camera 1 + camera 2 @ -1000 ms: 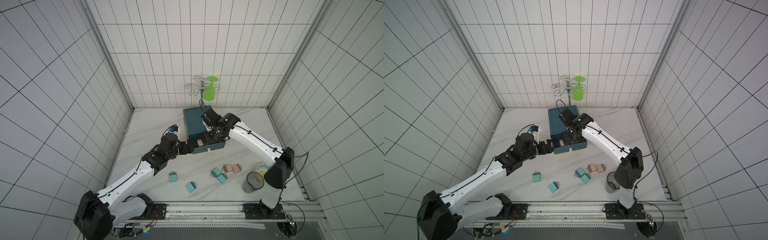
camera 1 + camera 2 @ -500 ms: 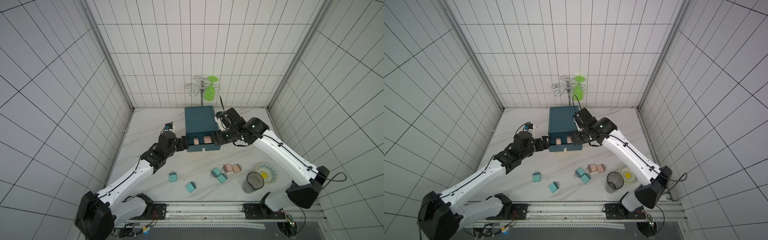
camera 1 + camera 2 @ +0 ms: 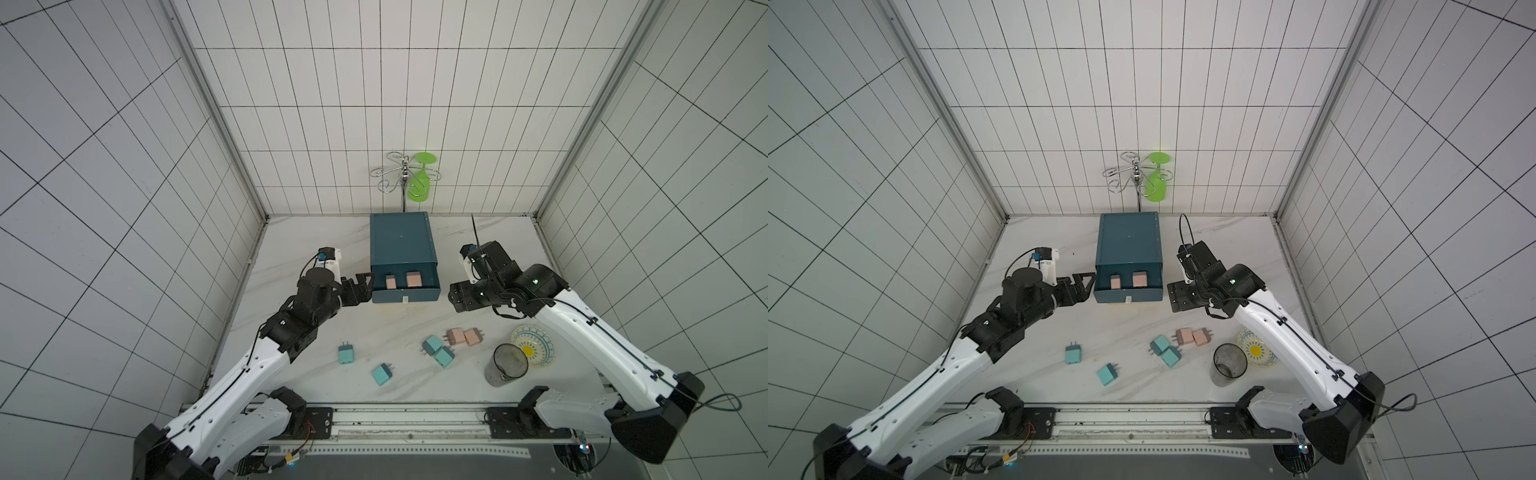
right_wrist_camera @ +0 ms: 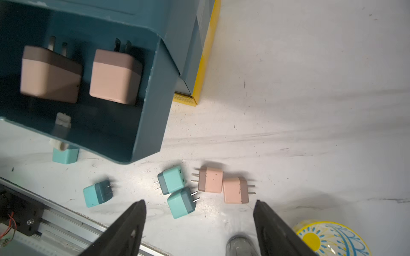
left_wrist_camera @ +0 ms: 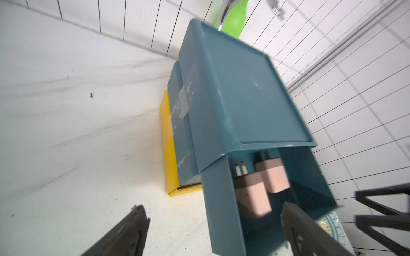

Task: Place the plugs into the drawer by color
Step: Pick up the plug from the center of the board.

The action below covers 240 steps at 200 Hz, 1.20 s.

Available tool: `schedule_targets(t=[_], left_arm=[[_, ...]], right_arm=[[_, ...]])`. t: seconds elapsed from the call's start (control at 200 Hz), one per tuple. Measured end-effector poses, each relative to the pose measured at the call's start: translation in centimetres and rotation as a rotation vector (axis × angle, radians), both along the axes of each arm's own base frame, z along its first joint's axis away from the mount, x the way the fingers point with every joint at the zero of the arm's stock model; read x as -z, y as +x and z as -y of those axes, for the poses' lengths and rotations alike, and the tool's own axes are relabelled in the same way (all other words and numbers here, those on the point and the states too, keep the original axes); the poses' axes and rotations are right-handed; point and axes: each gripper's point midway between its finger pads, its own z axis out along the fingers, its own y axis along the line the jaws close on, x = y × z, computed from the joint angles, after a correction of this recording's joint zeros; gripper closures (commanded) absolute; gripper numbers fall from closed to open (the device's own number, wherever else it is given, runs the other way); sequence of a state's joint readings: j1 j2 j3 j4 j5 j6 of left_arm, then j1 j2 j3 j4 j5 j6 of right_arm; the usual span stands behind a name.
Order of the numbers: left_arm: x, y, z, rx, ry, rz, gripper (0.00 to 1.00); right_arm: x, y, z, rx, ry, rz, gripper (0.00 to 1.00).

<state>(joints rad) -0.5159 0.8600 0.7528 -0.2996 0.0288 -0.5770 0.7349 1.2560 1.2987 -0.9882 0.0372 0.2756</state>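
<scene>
Our left gripper [image 3: 362,287] is drawing up and away from just beside the left wall of the pulled-out top drawer [image 3: 405,294]. Its jaws are spread wide and empty, and we judge it was there to steady the box; whether it touches we cannot tell. Our right gripper [image 3: 454,297] hovers off the drawer's other side, likewise spread and carrying nothing, with the loose plugs below its wrist view. The cabinet [image 3: 401,241] stands mid-way along the bench's back edge, its drawer drawn out so plugs can drop in from above. Two pink plugs [image 3: 413,279] lie inside. A touching pink pair [image 3: 456,336] and four teal plugs [image 3: 432,344] lie toward the front edge, so we judge the pink pair goes next.
</scene>
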Motion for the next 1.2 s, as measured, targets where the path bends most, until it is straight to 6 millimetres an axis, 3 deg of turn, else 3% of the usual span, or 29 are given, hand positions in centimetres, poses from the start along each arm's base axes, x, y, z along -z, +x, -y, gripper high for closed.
schedule_targets(t=[0.135, 0.245, 0.29, 0.37, 0.475, 0.585, 0.84, 0.939, 1.089, 1.199], left_arm=[[-2.0, -1.4, -0.3, 0.021, -0.068, 0.085, 0.03], [-1.2, -1.7, 0.2, 0.049, -0.094, 0.073, 0.03], [-0.5, -1.9, 0.5, 0.066, -0.104, 0.056, 0.02], [0.5, -2.3, 1.0, 0.09, -0.115, 0.022, 0.01], [0.3, -2.6, 1.4, 0.115, -0.137, 0.011, 0.01], [-0.4, -3.1, 1.4, 0.129, -0.164, 0.022, 0.01], [-2.3, -4.2, 1.0, 0.141, -0.205, 0.073, 0.01], [-2.4, -4.4, 0.9, 0.141, -0.206, 0.076, 0.01], [-2.3, -4.6, 0.8, 0.14, -0.204, 0.071, 0.01], [-2.4, -4.8, 0.6, 0.14, -0.204, 0.072, 0.01]], right_arm=[[-0.8, 0.5, -1.2, -0.163, -0.016, 0.08, 0.2], [-3.7, 0.9, -1.9, -0.335, -0.01, 0.298, 0.07], [-4.5, 0.7, -1.6, -0.399, -0.033, 0.385, 0.06], [-4.9, 0.1, -1.2, -0.51, -0.094, 0.465, 0.05], [-4.3, -0.5, -0.8, -0.639, -0.188, 0.498, 0.04], [-2.1, -1.2, 0.3, -0.745, -0.302, 0.449, 0.09], [6.6, -3.0, 2.0, -0.931, -0.478, 0.215, 0.09], [8.5, -3.3, 2.0, -0.978, -0.497, 0.175, 0.1], [12.0, -3.0, 1.6, -1.045, -0.528, 0.077, 0.19], [14.5, -2.7, 1.2, -1.076, -0.539, 0.01, 0.17]])
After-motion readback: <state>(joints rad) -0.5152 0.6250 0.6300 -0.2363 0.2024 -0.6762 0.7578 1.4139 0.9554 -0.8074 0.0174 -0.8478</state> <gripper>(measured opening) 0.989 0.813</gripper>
